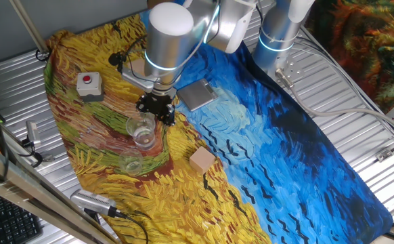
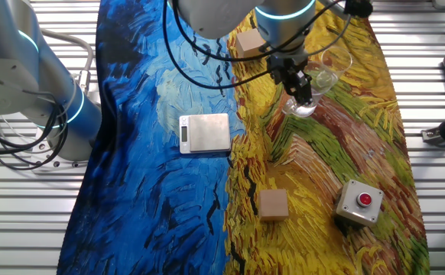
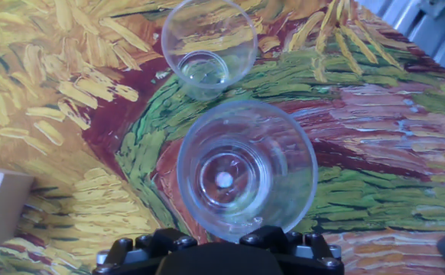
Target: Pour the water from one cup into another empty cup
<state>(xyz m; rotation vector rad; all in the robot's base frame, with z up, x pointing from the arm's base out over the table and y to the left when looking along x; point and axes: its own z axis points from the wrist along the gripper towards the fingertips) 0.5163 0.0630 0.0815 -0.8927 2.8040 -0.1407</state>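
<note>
The larger clear tumbler stands upright on the yellow part of the cloth, also visible in one fixed view and the other fixed view. Water shows only as faint glints at its base. The smaller clear cup stands just beyond it, faint in one fixed view and looking empty. My gripper hangs right beside the tumbler's rim. Its black fingers stand apart on either side of the near rim, and it looks open, with no grip on the glass.
A wooden block lies right of the cups, and a second block lies nearer the other fixed camera. A grey scale sits behind the gripper. A red-button box is at the left. The painted cloth covers the table.
</note>
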